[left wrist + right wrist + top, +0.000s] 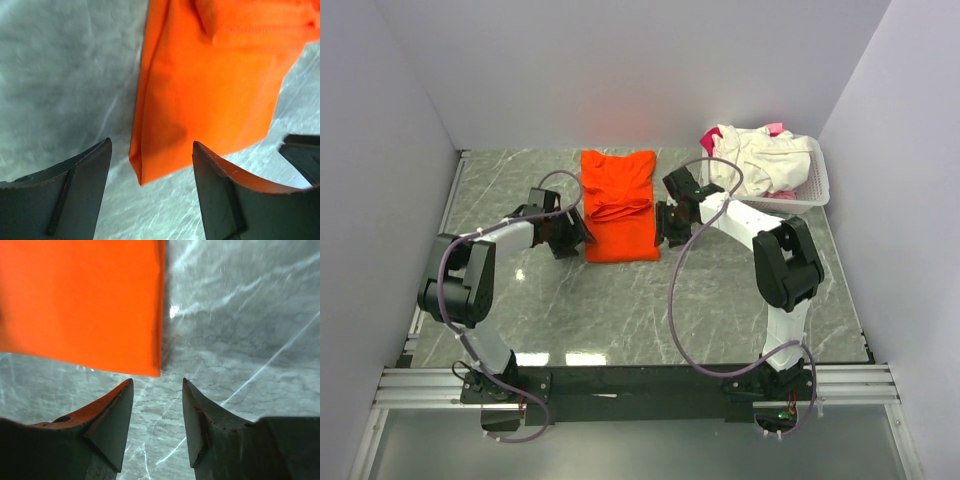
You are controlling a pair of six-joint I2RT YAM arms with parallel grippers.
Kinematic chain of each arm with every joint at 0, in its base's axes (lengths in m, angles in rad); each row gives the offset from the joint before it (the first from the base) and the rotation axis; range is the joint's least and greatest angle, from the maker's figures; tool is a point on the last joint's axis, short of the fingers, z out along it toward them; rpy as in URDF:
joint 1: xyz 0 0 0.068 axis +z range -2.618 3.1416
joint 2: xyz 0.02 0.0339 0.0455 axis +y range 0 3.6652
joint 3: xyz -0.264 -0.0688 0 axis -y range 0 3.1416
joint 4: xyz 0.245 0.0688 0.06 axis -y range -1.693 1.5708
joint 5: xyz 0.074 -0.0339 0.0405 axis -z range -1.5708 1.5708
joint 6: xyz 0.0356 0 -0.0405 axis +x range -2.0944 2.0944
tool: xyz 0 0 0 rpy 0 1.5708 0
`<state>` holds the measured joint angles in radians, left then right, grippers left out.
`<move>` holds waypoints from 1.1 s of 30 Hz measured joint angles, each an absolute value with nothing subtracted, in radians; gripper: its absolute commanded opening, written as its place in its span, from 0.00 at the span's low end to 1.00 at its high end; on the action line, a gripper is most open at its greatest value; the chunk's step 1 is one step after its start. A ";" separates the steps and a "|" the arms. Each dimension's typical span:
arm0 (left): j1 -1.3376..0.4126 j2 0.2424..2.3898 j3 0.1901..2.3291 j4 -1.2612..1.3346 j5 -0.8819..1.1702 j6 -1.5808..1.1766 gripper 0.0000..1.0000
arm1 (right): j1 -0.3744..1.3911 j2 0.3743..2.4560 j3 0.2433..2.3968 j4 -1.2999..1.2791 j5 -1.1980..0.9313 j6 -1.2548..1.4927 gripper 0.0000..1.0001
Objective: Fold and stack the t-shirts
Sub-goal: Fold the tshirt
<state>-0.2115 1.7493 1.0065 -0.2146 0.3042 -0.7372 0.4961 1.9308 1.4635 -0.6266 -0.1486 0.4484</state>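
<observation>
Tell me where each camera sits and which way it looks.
Top external: above and behind the arms, looking down at table, orange t-shirt, basket; both arms show.
Left wrist: on the left arm, facing the shirt's near-left corner; open left gripper shows.
Right wrist: on the right arm, facing the shirt's near-right corner; open right gripper shows.
All three share the orange t-shirt.

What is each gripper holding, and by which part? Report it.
Nothing is held. The left gripper and the right gripper both stand open at the near corners of the orange t-shirt.
</observation>
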 measured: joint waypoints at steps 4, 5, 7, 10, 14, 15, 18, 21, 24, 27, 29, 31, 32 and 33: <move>-0.222 1.724 0.966 -0.194 0.320 -0.738 0.69 | 0.500 1.921 1.391 -0.588 -0.163 0.465 0.48; -0.224 1.724 0.962 -0.190 0.321 -0.738 0.68 | 0.502 1.921 1.382 -0.584 -0.166 0.468 0.48; -0.231 1.724 0.953 -0.188 0.321 -0.741 0.67 | 0.506 1.921 1.377 -0.580 -0.170 0.475 0.48; -0.244 1.724 0.950 -0.188 0.318 -0.746 0.65 | 0.511 1.921 1.374 -0.555 -0.178 0.482 0.48; -0.257 1.724 0.946 -0.187 0.316 -0.749 0.62 | 0.517 1.921 1.372 -0.538 -0.181 0.487 0.48; -0.259 1.725 0.946 -0.188 0.315 -0.749 0.62 | 0.518 1.921 1.372 -0.537 -0.181 0.489 0.48; -0.263 1.725 0.946 -0.192 0.307 -0.749 0.60 | 0.520 1.923 1.372 -0.533 -0.181 0.490 0.48; -0.263 1.727 0.946 -0.192 0.298 -0.751 0.57 | 0.521 1.935 1.372 -0.531 -0.181 0.490 0.48; -0.263 1.732 0.946 -0.190 0.296 -0.754 0.55 | 0.522 1.955 1.372 -0.531 -0.181 0.490 0.47; -0.263 1.733 0.946 -0.190 0.290 -0.754 0.53 | 0.526 1.978 1.372 -0.532 -0.181 0.491 0.47; -0.263 1.737 0.947 -0.189 0.290 -0.755 0.50 | 0.528 1.987 1.372 -0.532 -0.181 0.493 0.47; -0.263 1.743 0.948 -0.186 0.290 -0.756 0.49 | 0.529 1.989 1.372 -0.532 -0.181 0.494 0.46; -0.263 1.744 0.949 -0.187 0.290 -0.757 0.48 | 0.529 1.989 1.372 -0.532 -0.181 0.494 0.47; -0.263 1.745 0.949 -0.186 0.290 -0.757 0.48 | 0.529 1.989 1.372 -0.531 -0.181 0.494 0.46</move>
<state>-0.2634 1.7447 0.9485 -0.1856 0.2901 -0.7567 0.5289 1.9888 1.3724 -0.5312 -0.1810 0.4938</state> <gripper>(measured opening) 0.486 0.466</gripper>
